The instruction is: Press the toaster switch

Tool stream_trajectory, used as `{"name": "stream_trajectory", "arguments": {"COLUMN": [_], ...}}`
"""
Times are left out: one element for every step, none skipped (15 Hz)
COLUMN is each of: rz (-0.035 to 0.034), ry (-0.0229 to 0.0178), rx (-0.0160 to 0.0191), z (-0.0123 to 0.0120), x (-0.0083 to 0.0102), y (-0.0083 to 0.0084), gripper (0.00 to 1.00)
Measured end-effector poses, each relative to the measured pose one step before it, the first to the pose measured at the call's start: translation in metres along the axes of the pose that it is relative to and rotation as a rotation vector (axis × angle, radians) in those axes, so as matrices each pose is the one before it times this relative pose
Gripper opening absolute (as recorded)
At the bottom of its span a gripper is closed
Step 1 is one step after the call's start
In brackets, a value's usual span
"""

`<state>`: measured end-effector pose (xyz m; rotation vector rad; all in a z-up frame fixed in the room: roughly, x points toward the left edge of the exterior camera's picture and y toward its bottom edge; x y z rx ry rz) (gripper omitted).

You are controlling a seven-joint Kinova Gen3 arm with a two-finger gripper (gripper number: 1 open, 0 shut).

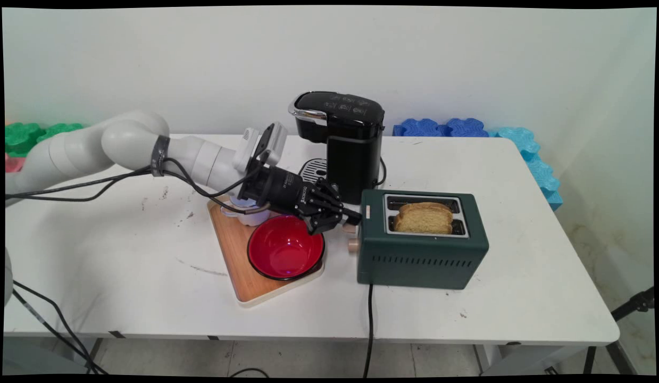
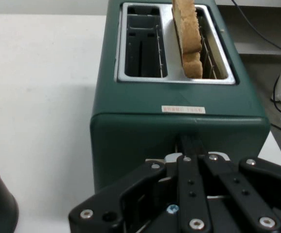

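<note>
A dark green two-slot toaster (image 1: 422,250) stands right of the table's middle, with a slice of toast (image 1: 424,217) standing up out of one slot. My gripper (image 1: 353,217) is shut, its fingers pressed together, and its tips touch the toaster's left end face just below the top edge. In the hand view the toaster (image 2: 179,97) fills the picture and the toast (image 2: 188,39) sits in the right slot, while the other slot is empty. There my gripper (image 2: 193,145) meets the end face at a dark vertical slot. A beige knob (image 1: 353,245) sits lower on that face.
A red bowl (image 1: 285,247) rests on a wooden board (image 1: 239,266) just below my hand. A pale mug (image 1: 249,215) is partly hidden under the wrist. A black coffee machine (image 1: 350,143) stands behind. The toaster's cord (image 1: 369,330) hangs over the front edge. Foam mats (image 1: 441,127) lie behind the table.
</note>
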<state>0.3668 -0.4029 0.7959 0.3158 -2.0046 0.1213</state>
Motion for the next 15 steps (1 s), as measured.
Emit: {"name": "stream_trajectory", "arguments": {"rz": [0.00007, 0.00012, -0.00016, 0.00005, 0.0005, -0.00005, -0.0002, -0.00027, -0.00042, -0.00062, -0.00054, -0.00045, -0.00031, -0.00022, -0.00029], "ry": [-0.00308, -0.00215, -0.00327, -0.0035, -0.00319, -0.00289, -0.00305, -0.00334, -0.00237, -0.00267, -0.00236, -0.00125, -0.00088, -0.00135, -0.00124], "rx": [-0.00109, -0.00118, -0.00098, -0.0001, -0.00009, -0.00022, 0.00057, 0.00002, 0.00063, 0.00094, 0.00108, 0.00124, 0.00104, 0.00166, 0.00132], "z": [0.00064, 0.00054, 0.00056, 0.00045, 0.0008, 0.00097, 0.00092, 0.00102, 0.00063, 0.00061, 0.00055, 0.00025, 0.00016, 0.0001, 0.00007], "x": [-0.00189, -0.00131, -0.00211, -0.00268, -0.00247, -0.00206, -0.00242, -0.00232, -0.00186, -0.00206, -0.00179, -0.00118, -0.00068, -0.00106, -0.00106], "y": [0.00037, 0.00021, 0.00042, 0.0007, 0.00058, 0.00044, 0.00051, 0.00043, 0.00028, 0.00023, 0.00002, -0.00013, -0.00028, -0.00039, -0.00054], "gripper": [0.0, 0.0, 0.0, 0.0, 0.0, 0.0, 0.0, 0.0, 0.0, 0.0, 0.0, 0.0, 0.0, 0.0, 0.0]}}
